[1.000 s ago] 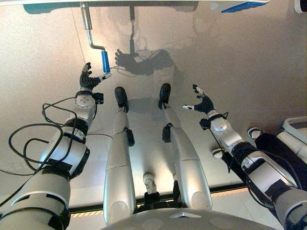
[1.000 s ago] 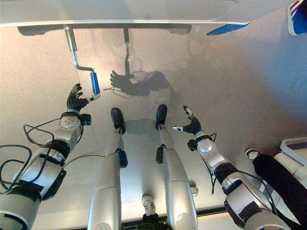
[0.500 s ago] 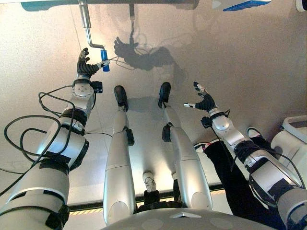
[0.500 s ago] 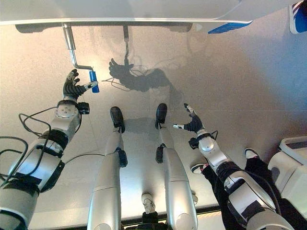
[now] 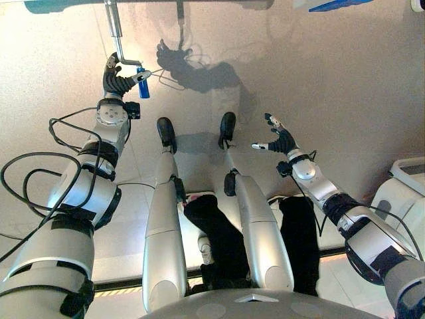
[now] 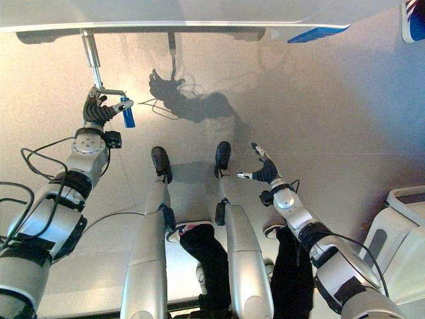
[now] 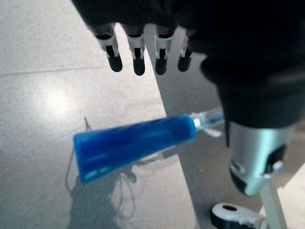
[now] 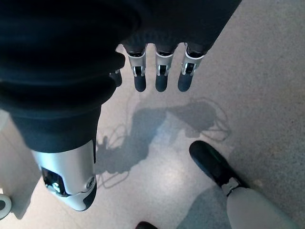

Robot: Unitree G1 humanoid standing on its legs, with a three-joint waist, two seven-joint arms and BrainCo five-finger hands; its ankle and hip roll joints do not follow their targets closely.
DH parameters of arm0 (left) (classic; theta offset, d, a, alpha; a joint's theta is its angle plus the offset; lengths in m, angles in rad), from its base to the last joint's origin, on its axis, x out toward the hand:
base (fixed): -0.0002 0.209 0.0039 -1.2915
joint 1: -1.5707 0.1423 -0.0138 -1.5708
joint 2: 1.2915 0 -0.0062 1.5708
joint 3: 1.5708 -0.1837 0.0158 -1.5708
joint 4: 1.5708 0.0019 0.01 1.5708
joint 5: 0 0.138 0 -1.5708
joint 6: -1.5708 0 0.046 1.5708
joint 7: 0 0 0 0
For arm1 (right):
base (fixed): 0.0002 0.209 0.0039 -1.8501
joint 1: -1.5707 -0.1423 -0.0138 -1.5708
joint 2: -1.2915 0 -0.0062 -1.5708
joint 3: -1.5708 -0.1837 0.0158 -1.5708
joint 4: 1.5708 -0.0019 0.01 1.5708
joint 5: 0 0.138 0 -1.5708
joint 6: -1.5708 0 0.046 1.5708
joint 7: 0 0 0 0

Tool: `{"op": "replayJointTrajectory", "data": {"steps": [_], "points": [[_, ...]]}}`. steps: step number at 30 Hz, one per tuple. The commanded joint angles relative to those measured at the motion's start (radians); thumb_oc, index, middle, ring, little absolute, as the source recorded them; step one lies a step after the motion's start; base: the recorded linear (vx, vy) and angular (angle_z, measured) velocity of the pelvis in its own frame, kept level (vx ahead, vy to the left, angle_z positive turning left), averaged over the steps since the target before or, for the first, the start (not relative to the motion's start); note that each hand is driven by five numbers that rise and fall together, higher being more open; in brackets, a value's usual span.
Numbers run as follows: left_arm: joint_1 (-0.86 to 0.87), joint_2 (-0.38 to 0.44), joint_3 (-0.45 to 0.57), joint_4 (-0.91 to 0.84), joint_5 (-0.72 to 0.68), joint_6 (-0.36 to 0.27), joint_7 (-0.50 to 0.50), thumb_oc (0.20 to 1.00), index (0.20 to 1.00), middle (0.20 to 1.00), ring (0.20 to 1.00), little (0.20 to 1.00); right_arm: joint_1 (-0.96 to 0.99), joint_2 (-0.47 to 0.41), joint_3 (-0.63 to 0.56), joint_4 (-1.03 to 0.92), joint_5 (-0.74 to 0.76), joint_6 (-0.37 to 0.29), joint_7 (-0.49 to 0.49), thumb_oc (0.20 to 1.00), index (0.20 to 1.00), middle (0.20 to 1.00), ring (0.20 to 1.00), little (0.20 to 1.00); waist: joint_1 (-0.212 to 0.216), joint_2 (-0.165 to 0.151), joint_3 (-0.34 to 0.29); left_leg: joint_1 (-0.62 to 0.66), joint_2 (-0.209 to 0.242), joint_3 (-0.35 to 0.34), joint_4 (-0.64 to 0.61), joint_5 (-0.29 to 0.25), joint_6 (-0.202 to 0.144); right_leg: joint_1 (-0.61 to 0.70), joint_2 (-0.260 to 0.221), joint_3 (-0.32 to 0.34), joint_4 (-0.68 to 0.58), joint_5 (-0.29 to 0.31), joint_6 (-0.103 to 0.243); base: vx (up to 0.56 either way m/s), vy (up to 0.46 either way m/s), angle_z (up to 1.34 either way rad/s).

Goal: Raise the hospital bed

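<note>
Two open robot hands, left robot hand [image 5: 117,82] bracketing blue crank handle [image 5: 143,86]

A pale grey, speckled, polished floor [image 6: 332,119] is seen, and bright light is reflected on it. A white, flat edge of furniture [image 6: 199,14] is placed along the far side. At the right, what is possibly a white plastic cart [image 6: 405,232] is shown.

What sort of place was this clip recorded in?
Probably a hospital ward or a mock care room: a bed's pale edge runs along the top, a metal crank with a blue handle hangs beneath it, and the speckled floor is smooth and bare.
</note>
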Motion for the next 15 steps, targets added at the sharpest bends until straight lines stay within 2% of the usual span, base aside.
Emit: {"op": "replayJointTrajectory", "data": {"steps": [1,15], "points": [[-0.026,0.022,0.011,-0.007,-0.02,-0.033,0.006,1.0,1.0,1.0,1.0,1.0,-0.003,-0.033,0.018,-0.043,-0.014,-0.032,-0.001,1.0,1.0,1.0,1.0,1.0,0.001,0.01,0.029,0.073,-0.042,-0.007,-0.029,-0.07,0.022,0.012,0.026,0.042,0.04,-0.002,0.097,0.0,0.0,0.0],[-0.058,-0.023,-0.029,-0.009,-0.001,-0.024,-0.001,1.0,1.0,1.0,1.0,1.0,-0.033,-0.036,0.038,-0.042,-0.028,-0.027,-0.008,1.0,1.0,1.0,1.0,1.0,-0.004,0.007,0.029,0.075,-0.04,-0.007,-0.037,-0.061,0.02,0.007,0.029,0.045,0.034,0.005,0.099,0.0,0.0,0.0]]}}
